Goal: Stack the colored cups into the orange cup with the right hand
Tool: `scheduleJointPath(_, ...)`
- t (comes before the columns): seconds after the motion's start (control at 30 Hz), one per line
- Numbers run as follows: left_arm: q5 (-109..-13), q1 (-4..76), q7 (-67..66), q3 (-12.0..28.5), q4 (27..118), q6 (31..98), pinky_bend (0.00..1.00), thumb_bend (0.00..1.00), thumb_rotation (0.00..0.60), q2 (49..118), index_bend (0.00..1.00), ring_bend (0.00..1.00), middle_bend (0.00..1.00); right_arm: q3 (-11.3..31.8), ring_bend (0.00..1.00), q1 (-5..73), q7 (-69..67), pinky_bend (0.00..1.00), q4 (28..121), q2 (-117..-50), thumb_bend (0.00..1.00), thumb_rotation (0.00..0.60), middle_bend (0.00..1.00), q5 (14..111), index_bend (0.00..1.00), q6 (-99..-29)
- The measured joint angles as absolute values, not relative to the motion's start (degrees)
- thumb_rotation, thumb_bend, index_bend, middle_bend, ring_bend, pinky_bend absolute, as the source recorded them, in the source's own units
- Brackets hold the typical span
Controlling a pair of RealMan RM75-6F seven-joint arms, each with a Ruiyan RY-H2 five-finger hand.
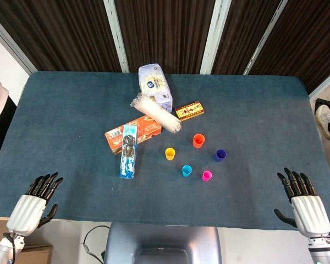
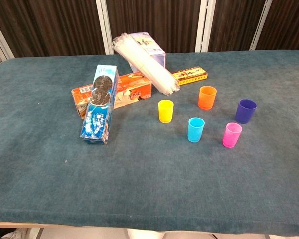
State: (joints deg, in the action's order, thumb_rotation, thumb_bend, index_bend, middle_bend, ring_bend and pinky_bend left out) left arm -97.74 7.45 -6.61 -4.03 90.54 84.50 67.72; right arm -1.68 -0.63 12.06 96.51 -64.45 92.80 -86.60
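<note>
1. Both hands, left hand and right hand, rest empty at the table's near edge, fingers apart.
2. Orange cup stands upright mid-table, with the yellow cup, blue cup, pink cup and purple cup near it, all apart.

A lab-like test room: blue cloth-covered table before dark slatted wall panels.

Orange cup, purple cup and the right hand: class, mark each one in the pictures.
orange cup [image 2: 207,97], chest view, on its front wall.
purple cup [image 2: 245,111], chest view, on its front wall.
right hand [image 1: 303,201], head view, on the back of the hand, which lies open at the table's near edge.
</note>
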Motion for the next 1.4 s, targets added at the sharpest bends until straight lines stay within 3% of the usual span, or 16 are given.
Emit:
scheduleJointPath(0.37, -97.25, 7.64, -5.87, -3.88, 90.56, 84.12, 0.10, 0.46, 0.600, 67.51, 0.00, 0.00, 0.00, 1.95, 0.00, 4.36, 13.09, 0.00, 95.82, -66.20, 0.31, 0.600, 0.00, 90.80, 0.00, -81.37)
scheduleJointPath(0.57, -96.65, 7.56, -6.07, -3.69, 90.55, 84.04, 0.10, 0.46, 0.600, 67.53, 0.00, 0.00, 0.00, 7.04, 0.00, 13.31, 17.19, 0.00, 96.05, -66.83, 0.31, 0.600, 0.00, 82.14, 0.04, -67.75)
scheduleJointPath(0.83, -95.57, 7.43, -5.41, -3.19, 90.45, 84.17, 0.10, 0.46, 0.600, 67.17, 0.00, 0.00, 0.00, 12.69, 0.00, 28.31, 28.46, 0.00, 89.72, -72.43, 0.31, 0.600, 0.00, 66.13, 0.24, -52.59)
scheduleJointPath(1.1, -94.99, 7.32, -5.27, -3.01, 90.36, 84.09, 0.10, 0.46, 0.600, 67.06, 0.00, 0.00, 0.00, 11.76, 0.00, 32.90, 28.63, 0.00, 81.69, -78.05, 0.34, 0.600, 0.00, 64.45, 0.38, -48.48)
scheduleJointPath(1.4, -94.59, 7.42, -5.25, -2.84, 90.37, 83.78, 0.10, 0.46, 0.600, 67.12, 0.00, 0.00, 0.00, 10.43, 0.00, 35.66, 26.35, 0.00, 76.51, -82.34, 0.38, 0.600, 0.00, 65.14, 0.41, -48.12)
